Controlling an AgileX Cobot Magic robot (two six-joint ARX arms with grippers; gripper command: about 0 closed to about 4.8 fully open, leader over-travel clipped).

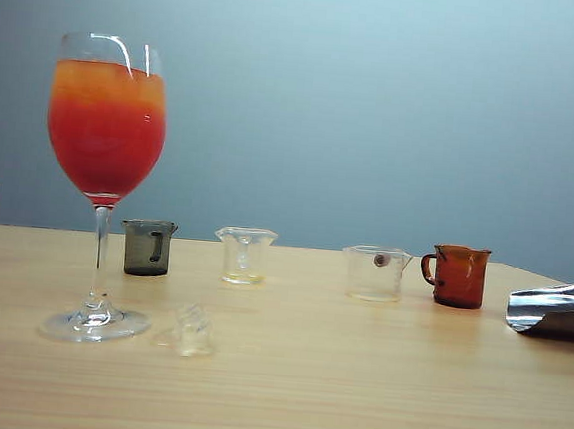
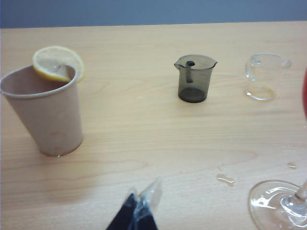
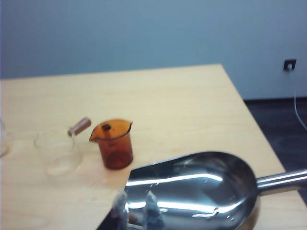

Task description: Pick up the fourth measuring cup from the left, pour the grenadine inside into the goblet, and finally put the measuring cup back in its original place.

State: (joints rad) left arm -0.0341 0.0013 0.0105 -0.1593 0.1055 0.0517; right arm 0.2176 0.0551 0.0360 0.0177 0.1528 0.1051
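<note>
On the bench four measuring cups stand in a row: one smoky grey cup, two clear cups, and at the right the fourth measuring cup, upright, apart from both tools. One goblet at the left holds red liquid under orange. One metal scoop lies at the right. The left tool and the right tool each hold nothing, fingertips close together.

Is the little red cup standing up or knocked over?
Standing up. The fourth measuring cup sits flat on the table, rim upward, beside a clear cup. No gripper touches it.
</note>
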